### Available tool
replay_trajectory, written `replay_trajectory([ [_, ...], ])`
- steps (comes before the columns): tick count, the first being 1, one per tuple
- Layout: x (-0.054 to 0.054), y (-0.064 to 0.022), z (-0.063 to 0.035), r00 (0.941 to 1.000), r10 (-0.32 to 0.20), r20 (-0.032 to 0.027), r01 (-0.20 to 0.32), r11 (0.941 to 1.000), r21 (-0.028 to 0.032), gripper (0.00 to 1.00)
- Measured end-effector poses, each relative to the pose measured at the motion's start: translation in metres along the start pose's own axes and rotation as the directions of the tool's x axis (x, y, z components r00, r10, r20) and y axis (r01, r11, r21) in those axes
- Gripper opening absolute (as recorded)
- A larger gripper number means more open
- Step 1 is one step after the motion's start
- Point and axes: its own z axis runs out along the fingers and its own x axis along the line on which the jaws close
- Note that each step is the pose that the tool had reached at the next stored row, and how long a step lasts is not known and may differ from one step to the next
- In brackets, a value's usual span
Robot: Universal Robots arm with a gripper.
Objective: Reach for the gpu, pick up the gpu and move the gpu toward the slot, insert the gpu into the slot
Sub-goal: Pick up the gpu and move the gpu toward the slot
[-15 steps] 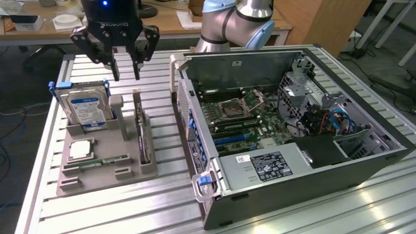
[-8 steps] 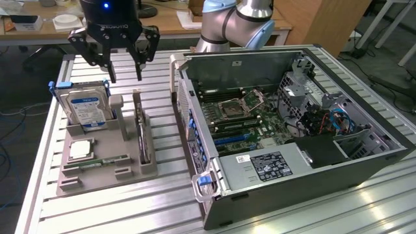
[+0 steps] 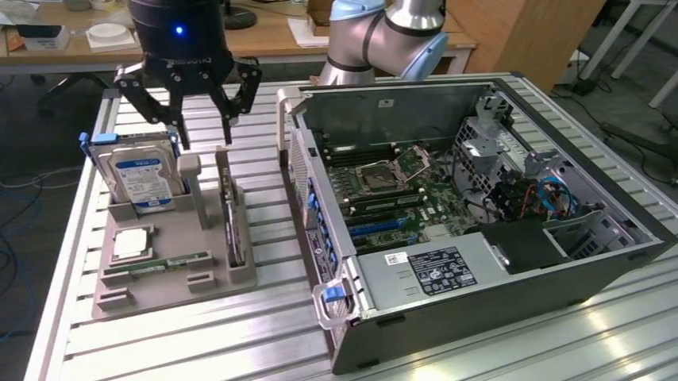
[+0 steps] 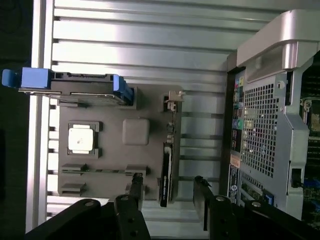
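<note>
The gpu (image 3: 231,213) stands on its edge in a groove of the grey holder tray (image 3: 196,274). It is a thin dark card with its metal bracket at the far end. In the wrist view the gpu (image 4: 167,170) lies between my two fingers (image 4: 135,195), well below them. My gripper (image 3: 205,136) hangs open above the far end of the tray, clear of the card, with nothing in it; in the wrist view the gripper (image 4: 167,200) is centred over the card. The slot (image 3: 374,227) is a long strip on the green motherboard inside the open computer case.
A hard drive (image 3: 143,171) with a blue-white label stands at the tray's far corner by my fingers. A CPU chip (image 3: 132,242) and a green memory stick (image 3: 161,261) lie in the tray. The case wall (image 3: 307,198) rises right beside the tray.
</note>
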Motion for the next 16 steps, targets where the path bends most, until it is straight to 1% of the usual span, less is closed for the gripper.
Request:
replay_trajectory([
  [1, 0.000, -0.0014, 0.0019, 1.0000, -0.001, 0.0003, 0.001, 1.0000, -0.0002, 0.53],
  [10, 0.000, -0.0023, 0.0182, 1.0000, -0.001, 0.0001, 0.001, 1.0000, -0.0001, 0.53],
  [16, 0.001, -0.0050, 0.0290, 1.0000, -0.001, 0.0001, 0.001, 1.0000, 0.0000, 0.53],
])
